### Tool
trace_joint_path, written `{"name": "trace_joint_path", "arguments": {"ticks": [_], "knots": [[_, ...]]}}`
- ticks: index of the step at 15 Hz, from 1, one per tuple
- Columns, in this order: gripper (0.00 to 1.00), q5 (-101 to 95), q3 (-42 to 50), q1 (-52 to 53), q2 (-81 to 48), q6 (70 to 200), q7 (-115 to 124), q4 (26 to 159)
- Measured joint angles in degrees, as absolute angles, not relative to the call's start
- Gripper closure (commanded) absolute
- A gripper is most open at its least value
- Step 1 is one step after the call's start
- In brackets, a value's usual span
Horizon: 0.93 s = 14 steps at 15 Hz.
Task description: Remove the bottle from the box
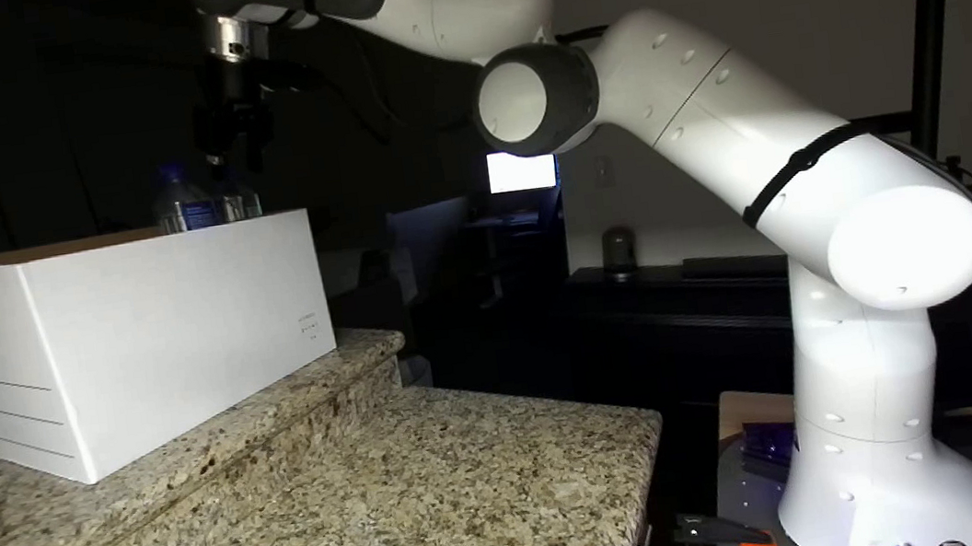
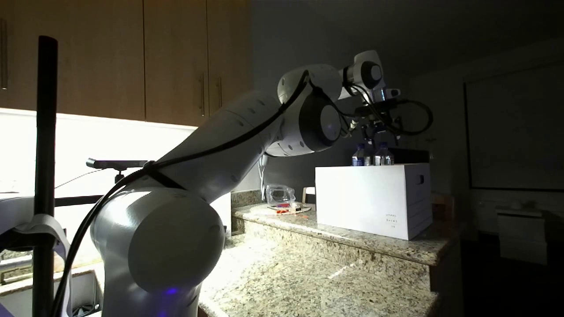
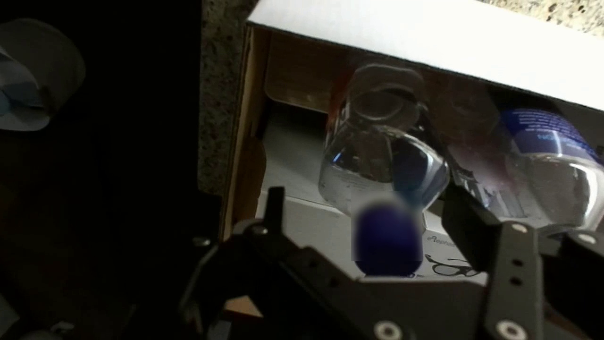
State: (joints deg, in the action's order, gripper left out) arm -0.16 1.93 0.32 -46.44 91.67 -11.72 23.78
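The white box rests on the raised granite ledge, its dark handle slot on the short end. A clear bottle with a blue cap stands in it near one short end. In both exterior views this bottle pokes above the rim. My gripper is open over it, with a finger on either side of the cap and gaps between. Seen from outside, the gripper hangs just above the box. The lower part of the bottle is hidden by the box walls in the exterior views.
Beside it in the box is another bottle with a blue label. A carton printed with glasses lies inside under the bottle. A clear plastic container and small red items sit farther along the ledge. The lower granite counter fronts the ledge.
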Motion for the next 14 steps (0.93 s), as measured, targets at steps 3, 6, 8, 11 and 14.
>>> {"name": "trace_joint_path", "arguments": {"ticks": [3,6,8,11,14], "knots": [[0.66,-0.16,1.9,0.48,-46.61,92.08,-12.42,23.78],[0.85,-0.18,1.89,0.71,-46.62,92.6,-13.31,23.78],[0.85,-0.24,1.9,0.92,-46.62,93.18,-13.82,23.76],[0.85,-0.24,1.9,1.01,-46.73,93.64,-14.45,23.77],[0.84,-0.24,1.9,1.08,-46.82,94.03,-14.77,23.77]]}}
